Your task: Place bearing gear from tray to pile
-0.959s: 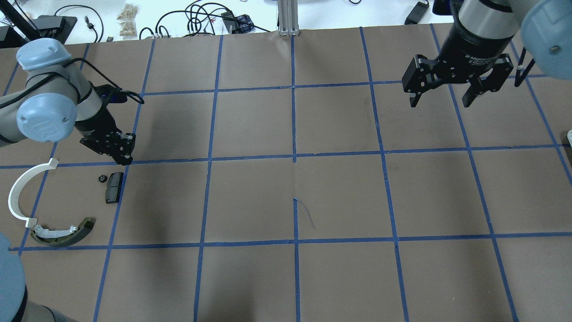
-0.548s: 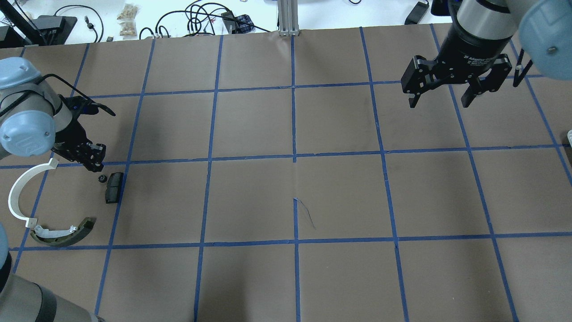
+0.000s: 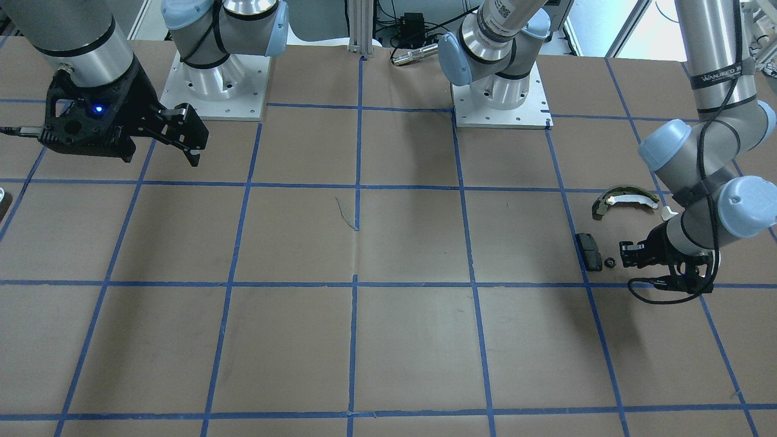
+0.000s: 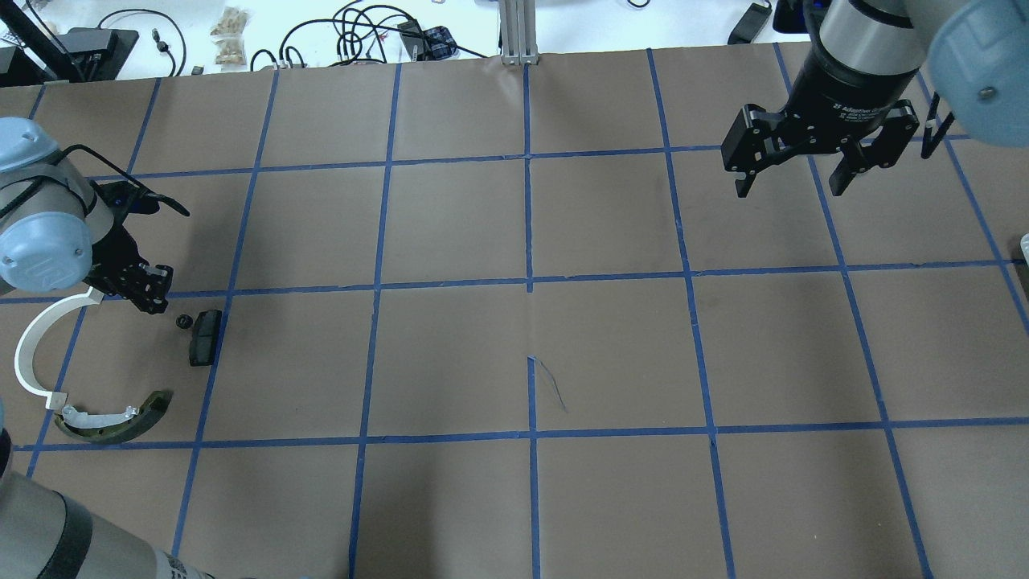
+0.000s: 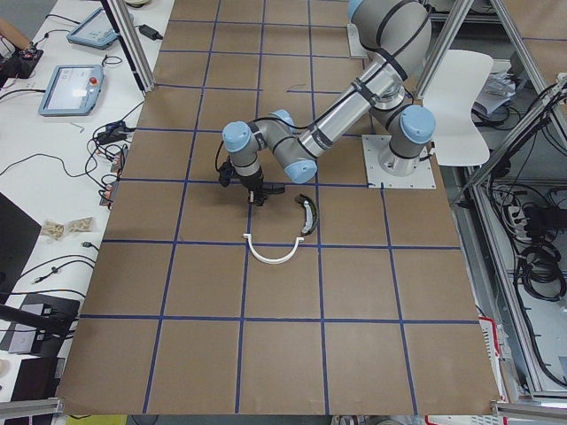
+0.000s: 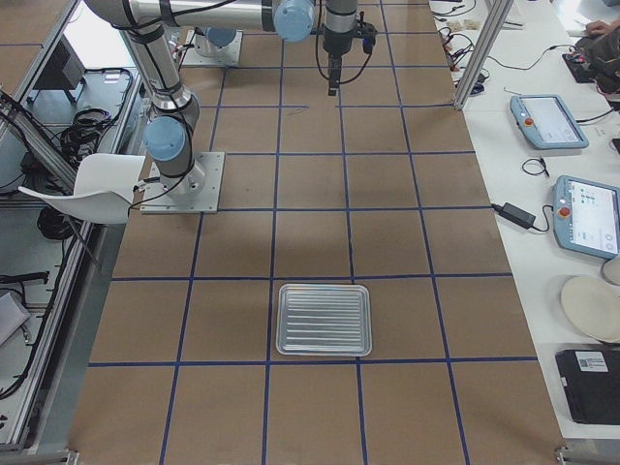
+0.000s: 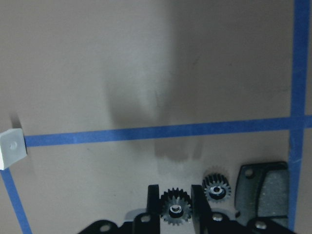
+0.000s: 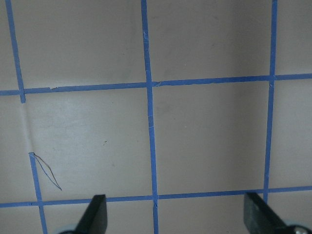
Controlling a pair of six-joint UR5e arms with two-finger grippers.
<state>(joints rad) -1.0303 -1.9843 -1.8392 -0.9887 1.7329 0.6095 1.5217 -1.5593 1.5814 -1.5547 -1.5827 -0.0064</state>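
You are looking at a brown desk (image 4: 450, 354) taped into blue squares. At its left end the left tool (image 4: 154, 299) hangs low, its two fingers starting to open around a small black bearing gear (image 7: 175, 209). Just beside it a second gear (image 7: 216, 187) lies on the desk, close against the black pad (image 7: 261, 191) of the pile. The white half-ring (image 4: 20, 354) and the olive brake shoe (image 4: 108, 430) lie near them. The right tool (image 4: 788, 189) hovers raised over the desk's right side, released, its fingers spread wide. The metal tray (image 6: 324, 319) sits well apart, at the desk's right end.
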